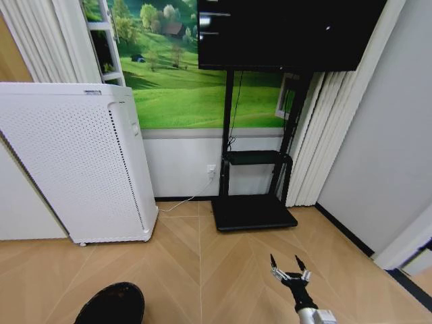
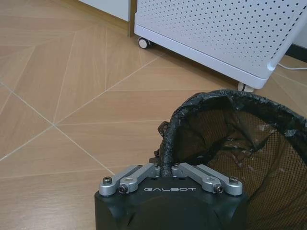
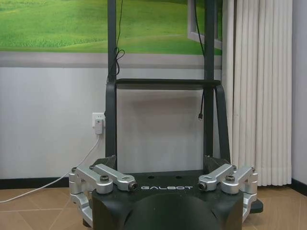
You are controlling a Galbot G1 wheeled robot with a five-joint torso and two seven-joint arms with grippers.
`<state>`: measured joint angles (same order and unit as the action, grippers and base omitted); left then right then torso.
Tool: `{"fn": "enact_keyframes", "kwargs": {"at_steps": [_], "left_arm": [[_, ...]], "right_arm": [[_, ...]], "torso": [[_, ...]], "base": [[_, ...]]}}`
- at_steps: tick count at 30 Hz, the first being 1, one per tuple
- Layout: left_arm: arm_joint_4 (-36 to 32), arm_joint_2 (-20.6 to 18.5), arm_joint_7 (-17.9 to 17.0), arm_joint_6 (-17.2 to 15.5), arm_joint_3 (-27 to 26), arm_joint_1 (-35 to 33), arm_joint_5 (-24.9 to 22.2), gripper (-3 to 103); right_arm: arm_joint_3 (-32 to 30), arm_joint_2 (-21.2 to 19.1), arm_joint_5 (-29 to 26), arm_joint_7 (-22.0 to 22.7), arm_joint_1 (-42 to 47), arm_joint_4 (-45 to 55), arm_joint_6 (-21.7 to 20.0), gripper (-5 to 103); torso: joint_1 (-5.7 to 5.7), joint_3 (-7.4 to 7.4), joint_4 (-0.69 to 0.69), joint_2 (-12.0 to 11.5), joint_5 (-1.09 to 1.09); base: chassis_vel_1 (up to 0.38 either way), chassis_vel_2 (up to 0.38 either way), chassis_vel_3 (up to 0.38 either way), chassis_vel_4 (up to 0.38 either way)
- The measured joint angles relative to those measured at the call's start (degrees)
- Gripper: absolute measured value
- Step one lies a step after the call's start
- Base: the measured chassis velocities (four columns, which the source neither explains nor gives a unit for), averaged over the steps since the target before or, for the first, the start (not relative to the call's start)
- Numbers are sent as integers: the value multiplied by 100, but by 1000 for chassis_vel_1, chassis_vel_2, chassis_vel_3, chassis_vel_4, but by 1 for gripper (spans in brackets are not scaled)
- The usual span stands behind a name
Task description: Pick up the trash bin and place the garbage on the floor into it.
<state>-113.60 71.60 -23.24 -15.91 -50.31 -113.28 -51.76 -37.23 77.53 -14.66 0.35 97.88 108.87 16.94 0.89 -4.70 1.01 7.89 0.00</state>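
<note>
The trash bin (image 1: 111,304), small, round and black with a bag liner, sits at the bottom left of the head view. In the left wrist view my left gripper (image 2: 165,167) is shut on the near rim of the trash bin (image 2: 249,148), whose mesh inside looks empty. My right gripper (image 1: 289,264) hangs open low on the right, above bare wooden floor, and points at the TV stand. In the right wrist view the right gripper (image 3: 165,178) has its jaws spread wide with nothing between them. The garbage is out of view.
A tall white perforated appliance (image 1: 74,162) on castors stands at the left, close behind the bin (image 2: 216,33). The black TV stand base (image 1: 253,212) lies ahead by the wall, with a white cord (image 1: 192,196) to a socket. Curtains (image 1: 317,148) hang on the right.
</note>
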Motion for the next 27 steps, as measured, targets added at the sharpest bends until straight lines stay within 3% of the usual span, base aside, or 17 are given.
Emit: {"fn": "enact_keyframes", "kwargs": {"at_steps": [2, 5, 11, 12, 14, 15, 16, 21, 25, 27], "left_arm": [[16, -5, -3, -31, -32, -3, 18, 2], [3, 27, 20, -77, -80, -73, 20, 18], [-22, 100, 144, -80, -102, -159, 69, 33], [-39, 117, 168, -80, -125, -180, 81, 45], [-62, 123, 181, -80, -149, -198, 92, 45], [-118, 123, 187, -79, -194, -239, 96, 56], [-118, 123, 187, -79, -194, -239, 96, 56], [-561, 187, 146, -28, -367, -576, 86, 78], [-881, 348, 150, 62, -488, -868, 141, 89], [-1140, 497, 252, 261, -636, -1065, 376, 97]], "right_arm": [[-4, -2, 5, 0, 1, -10, 1, 100], [-34, -22, 8, 1, -13, -49, 2, 100], [-9, -66, 1, 5, -89, -73, 0, 100], [6, -72, 0, 5, -110, -73, -2, 100], [15, -72, 0, 6, -116, -73, -4, 100], [22, -73, 8, 0, -117, -73, -4, 100], [22, -73, 8, 0, -117, -73, -4, 100], [-7, -100, 67, -253, -69, -76, -1, 100], [-11, -81, 57, -287, -65, -102, 30, 100], [-8, -21, 17, -251, -77, -133, 111, 100]], "torso": [[0, 0, 1, 0, 0], [0, 0, -2, 0, 1], [0, 0, -2, 0, 0], [0, 0, -2, 0, 0], [0, 0, -2, 0, 0], [0, 0, -1, 0, 0], [0, 0, -1, 0, 0], [0, 0, 0, 0, 0], [0, 0, -2, 0, 1], [0, 0, -3, 0, 0]], "base": [[0, 0, 0, 0], [0, 0, 0, 0], [0, 0, 0, 0], [0, 0, 0, 0], [0, 0, 0, 0], [0, 0, 0, 0], [0, 0, 0, 0], [0, 0, 0, 0], [0, 0, 0, 0], [0, 0, 0, 0]]}}
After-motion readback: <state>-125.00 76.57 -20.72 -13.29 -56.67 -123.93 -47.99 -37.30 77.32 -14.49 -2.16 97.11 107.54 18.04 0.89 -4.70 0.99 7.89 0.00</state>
